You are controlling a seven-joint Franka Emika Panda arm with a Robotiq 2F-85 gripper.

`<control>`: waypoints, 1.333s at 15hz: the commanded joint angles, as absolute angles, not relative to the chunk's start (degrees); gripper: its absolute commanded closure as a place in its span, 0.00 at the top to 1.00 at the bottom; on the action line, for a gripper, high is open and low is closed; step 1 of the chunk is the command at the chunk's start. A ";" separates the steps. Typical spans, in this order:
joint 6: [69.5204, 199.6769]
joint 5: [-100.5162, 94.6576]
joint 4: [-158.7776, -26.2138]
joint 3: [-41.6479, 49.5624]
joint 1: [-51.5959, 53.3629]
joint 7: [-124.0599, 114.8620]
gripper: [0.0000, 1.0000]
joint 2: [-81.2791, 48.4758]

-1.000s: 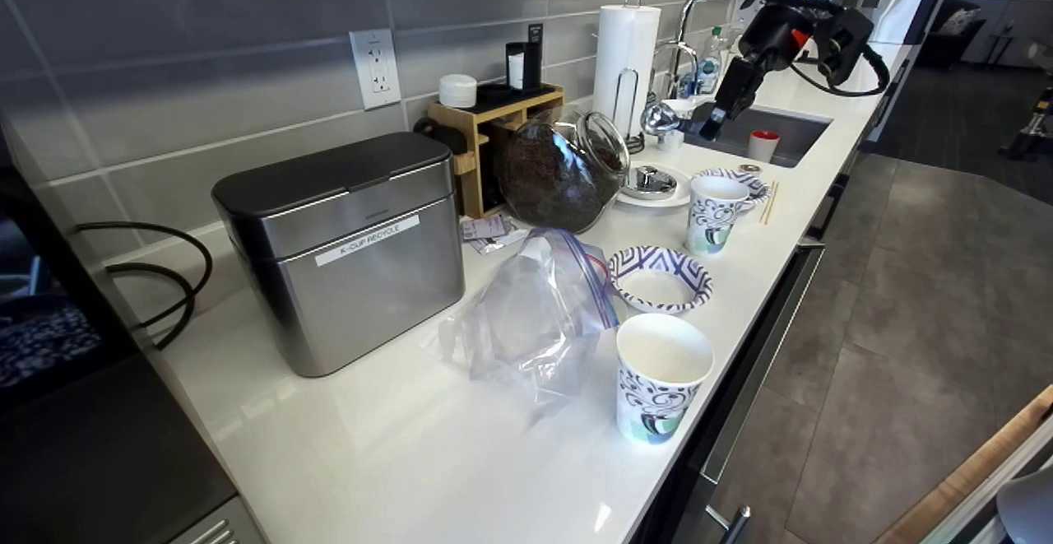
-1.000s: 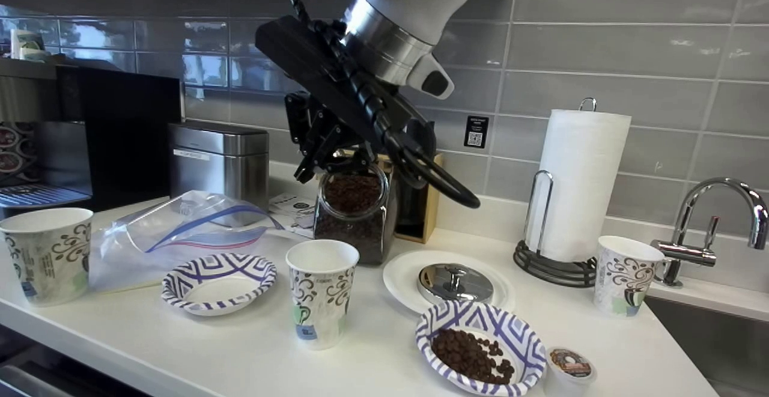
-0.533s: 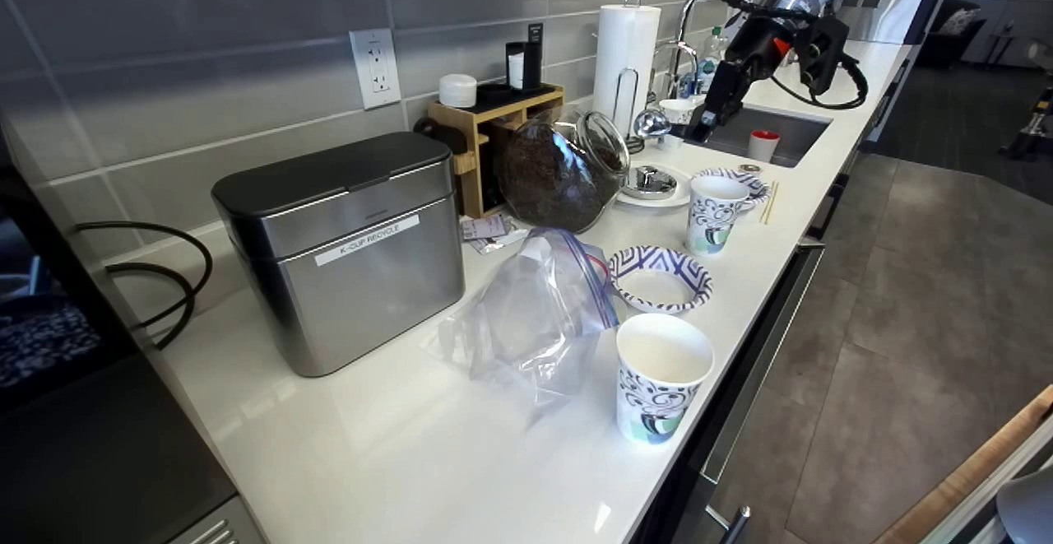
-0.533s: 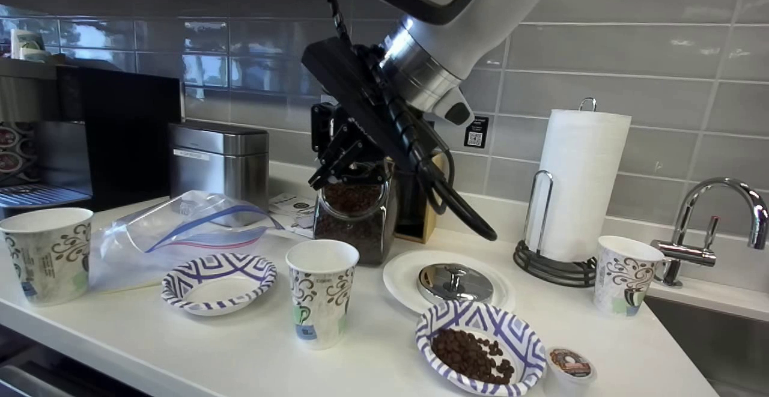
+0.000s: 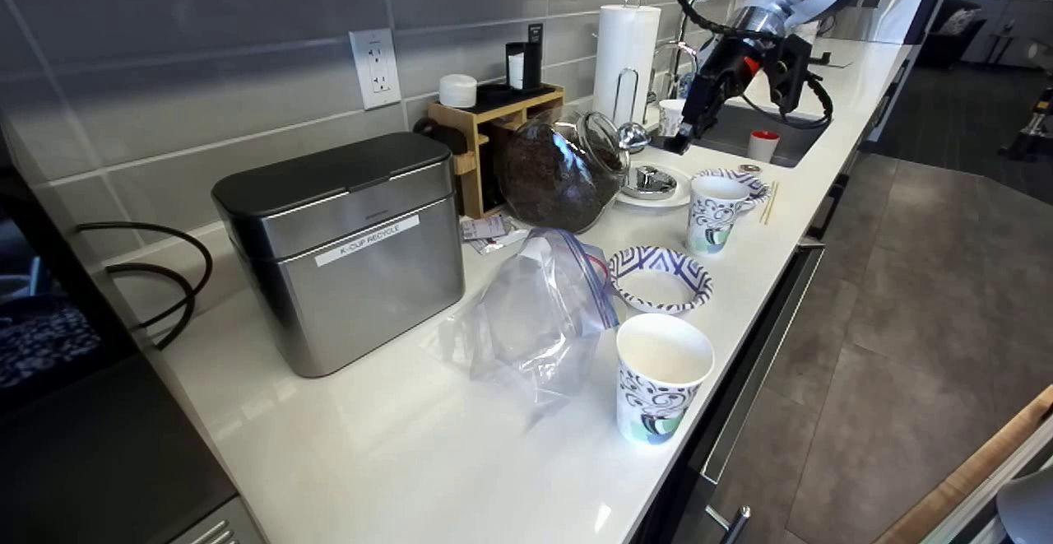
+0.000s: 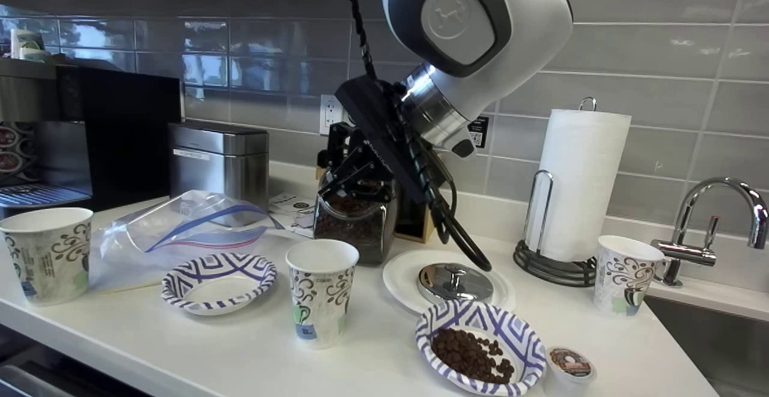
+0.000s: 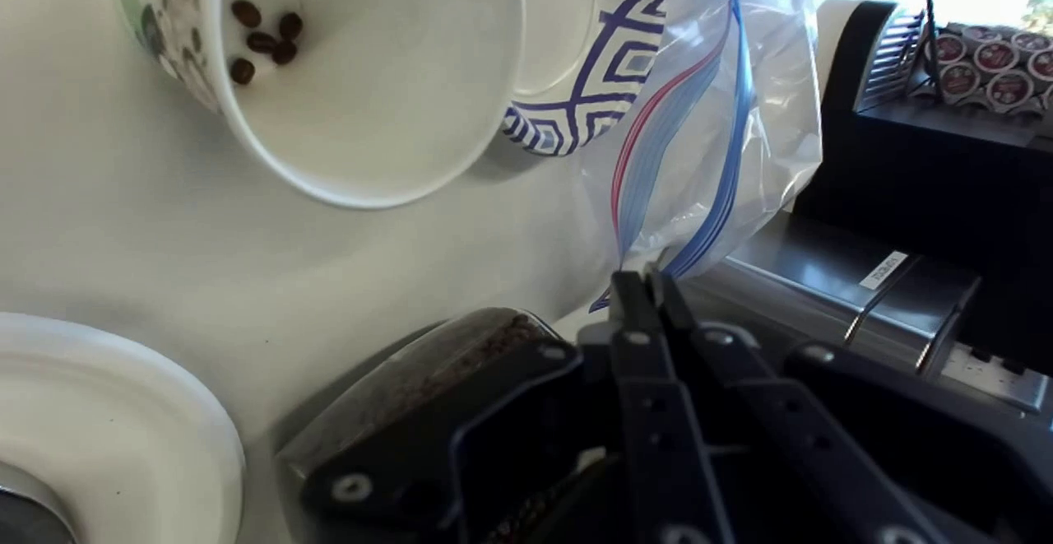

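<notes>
Little margin: keep the scoop, pinched in the nearly closed gripper and jutting past its tips, off the jar just beyond; advance slowly, without jolting.

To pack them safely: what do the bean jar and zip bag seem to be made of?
Bean jar: clear, glossy, probably glass, by its sharp highlights and thick rim; plastic is possible. Zip bag: shiny plastic film, by its creases and coloured seal.
</notes>
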State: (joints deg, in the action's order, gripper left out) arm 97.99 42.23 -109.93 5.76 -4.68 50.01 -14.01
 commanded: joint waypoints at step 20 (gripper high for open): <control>91.63 46.22 -91.62 -1.00 -8.81 43.04 0.01 -32.21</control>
State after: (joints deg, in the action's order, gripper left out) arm 93.40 45.51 -94.38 -0.18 -8.21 45.47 -29.91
